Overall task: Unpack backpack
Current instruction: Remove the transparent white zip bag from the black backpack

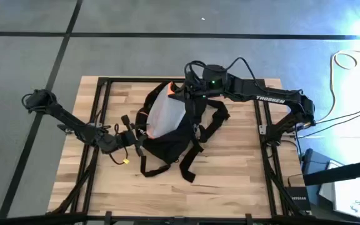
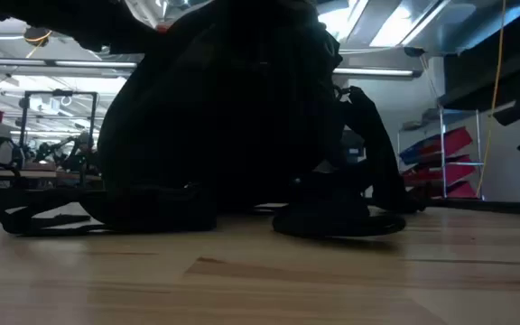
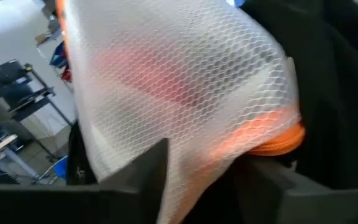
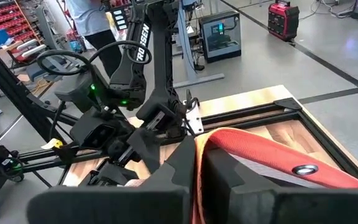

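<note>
The black backpack (image 1: pixel 181 142) lies mid-table on its side, and it fills the low view as a dark bulk (image 2: pixel 224 117). A white mesh pouch (image 1: pixel 165 112) with orange trim and reddish contents sticks out of its far left part. My left gripper (image 1: pixel 137 132) is at the pouch's left side and open around the mesh (image 3: pixel 185 93). My right gripper (image 1: pixel 179 94) is at the backpack's far end, shut on an orange-red fabric edge (image 4: pixel 260 146). I cannot tell whether that edge belongs to the pouch or to the backpack. My left gripper has the white mesh pouch between its two open fingers (image 3: pixel 151 171) at the pouch's lower left edge (image 3: pixel 197 155), beside the orange trim (image 3: pixel 281 140). It comes roughly level from the table's left. The pouch slants up out of the backpack. My right gripper pinches the orange-red fabric edge (image 4: pixel 199 155) between its two fingers (image 4: pixel 182 165), at the end away from a metal eyelet (image 4: pixel 304 169). It reaches in from the table's right at the backpack's far end. The edge is raised above the wooden table.
Black straps (image 1: pixel 189 167) trail from the backpack toward the near edge and the right (image 2: pixel 337 217). A small yellow tag (image 1: pixel 125 160) lies near my left gripper. Black frame rails (image 1: pixel 264 134) run along the table's sides. A person (image 4: pixel 89 18) stands beyond the table.
</note>
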Robot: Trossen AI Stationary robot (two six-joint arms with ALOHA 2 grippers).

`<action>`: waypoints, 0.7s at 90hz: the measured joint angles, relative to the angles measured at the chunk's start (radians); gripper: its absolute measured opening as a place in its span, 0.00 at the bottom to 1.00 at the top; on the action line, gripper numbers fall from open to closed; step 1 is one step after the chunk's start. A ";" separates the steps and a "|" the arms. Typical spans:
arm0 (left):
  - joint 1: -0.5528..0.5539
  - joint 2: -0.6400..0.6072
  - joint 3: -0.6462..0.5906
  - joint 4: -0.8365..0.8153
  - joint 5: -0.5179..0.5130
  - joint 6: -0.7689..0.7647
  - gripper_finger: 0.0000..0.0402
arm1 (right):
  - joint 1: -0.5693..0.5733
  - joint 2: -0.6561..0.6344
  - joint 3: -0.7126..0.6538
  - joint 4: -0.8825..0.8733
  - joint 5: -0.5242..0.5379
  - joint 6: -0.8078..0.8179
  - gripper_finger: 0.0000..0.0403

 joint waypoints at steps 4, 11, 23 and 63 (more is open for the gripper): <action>0.000 0.000 0.000 0.000 0.017 0.006 0.14 | 0.000 0.000 0.000 0.000 -0.002 0.000 0.00; 0.000 0.000 0.000 0.002 0.037 0.009 0.03 | 0.001 0.000 0.000 -0.001 -0.002 0.000 0.00; 0.000 0.000 0.000 0.001 0.040 0.009 0.03 | 0.001 0.000 0.000 -0.015 -0.012 -0.012 0.00; 0.021 -0.001 0.000 0.003 0.036 -0.005 0.00 | 0.030 -0.072 0.002 -0.405 0.160 -0.317 0.37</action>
